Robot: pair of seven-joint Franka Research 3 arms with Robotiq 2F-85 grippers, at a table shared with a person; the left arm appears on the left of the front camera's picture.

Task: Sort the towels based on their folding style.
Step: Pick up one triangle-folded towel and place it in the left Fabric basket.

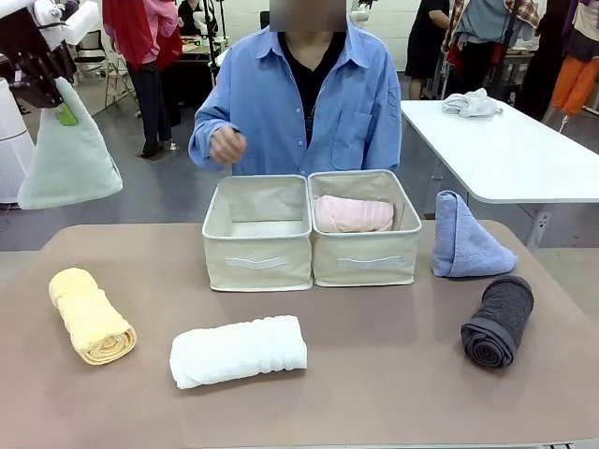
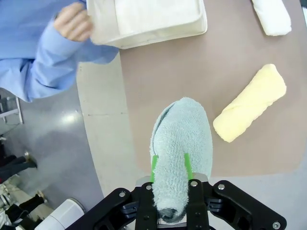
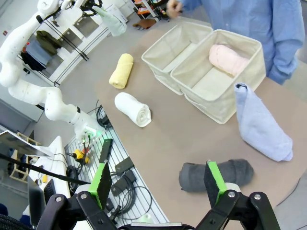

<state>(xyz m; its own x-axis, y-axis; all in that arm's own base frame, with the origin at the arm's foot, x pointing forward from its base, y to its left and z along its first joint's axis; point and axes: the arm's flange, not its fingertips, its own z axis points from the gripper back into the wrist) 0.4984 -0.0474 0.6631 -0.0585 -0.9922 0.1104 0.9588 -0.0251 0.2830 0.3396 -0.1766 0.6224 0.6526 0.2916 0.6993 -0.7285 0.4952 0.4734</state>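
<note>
The grey-green cone towel (image 1: 70,154) hangs in the air off the desk's left end, well above the desktop. It is clamped at its narrow tip, and its wide end hangs down. The robot's left hand (image 2: 171,165) is closed tight on that tip, with a green pad pressed into the terry on either side. In the left wrist view the towel hangs over the desk's edge, with the floor showing beside it. On the brown desk (image 1: 374,393), the yellow roll (image 1: 91,316) lies at the near left. The white roll (image 1: 239,350) lies near the middle, in front of the two beige bins. The bins stand side by side and touching: the left bin (image 1: 256,262) and the right bin (image 1: 365,267). The pink roll (image 1: 353,214) rests inside the right bin. Just beside the right bin's outer wall, the light blue cone (image 1: 463,240) stands upright on the desk, point up. The dark grey roll (image 1: 498,320) lies nearer the robot than the cone, close to the desk's right edge. The robot's right hand (image 3: 158,177) hovers above that end of the desk with its fingers spread wide and nothing between them. Across the desk a person in a blue shirt (image 1: 309,103) stands behind the bins, with one of the person's hands (image 1: 226,145) raised loosely above the left bin. Behind, a crumpled whitish rag (image 1: 471,103) lies on a white table (image 1: 515,159).
</note>
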